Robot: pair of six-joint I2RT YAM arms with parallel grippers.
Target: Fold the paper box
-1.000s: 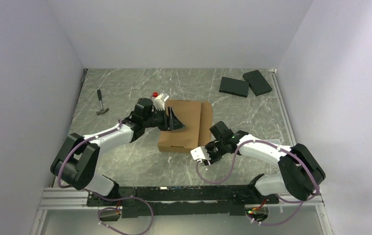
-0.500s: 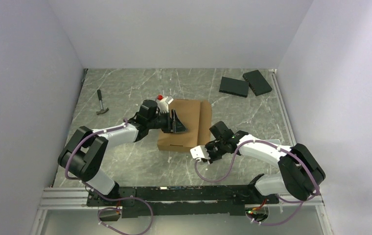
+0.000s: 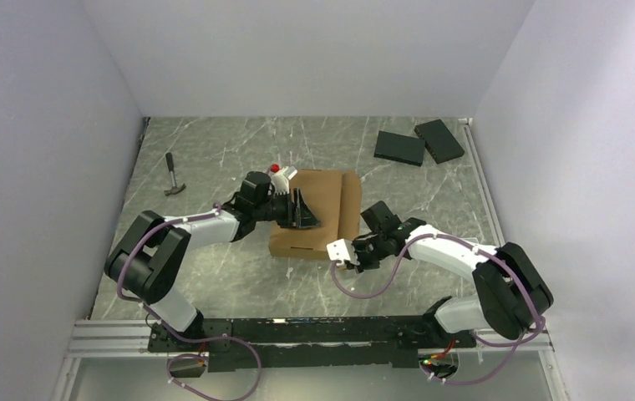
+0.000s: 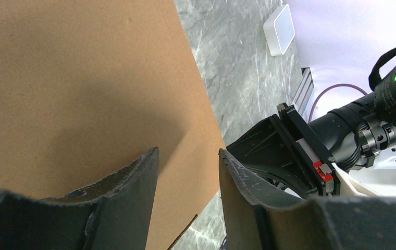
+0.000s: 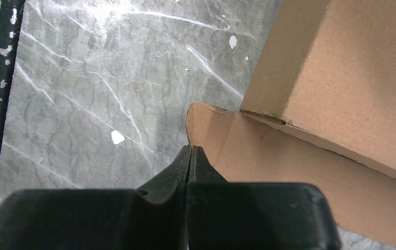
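The paper box [image 3: 322, 209] is a flat brown cardboard mailer in the middle of the table. My left gripper [image 3: 302, 209] hovers over its top panel [image 4: 71, 78]. Its fingers [image 4: 188, 152] stand apart with only cardboard and table showing between them. My right gripper [image 3: 358, 244] is at the box's near right corner. In the right wrist view its jaws [image 5: 189, 148] are pressed together on the edge of a small rounded flap [image 5: 222, 135] that sticks out below the box wall [image 5: 352, 78].
A hammer [image 3: 174, 177] lies at the left. Two black slabs [image 3: 399, 147] [image 3: 439, 139] sit at the back right. A small pale tray [image 4: 282, 28] lies on the marble near the rail. The right arm's wrist [image 4: 342, 140] is close by the box.
My right gripper has closed at the box's near right corner, onto the flap. My left gripper has narrowed a little and stayed over the box top.
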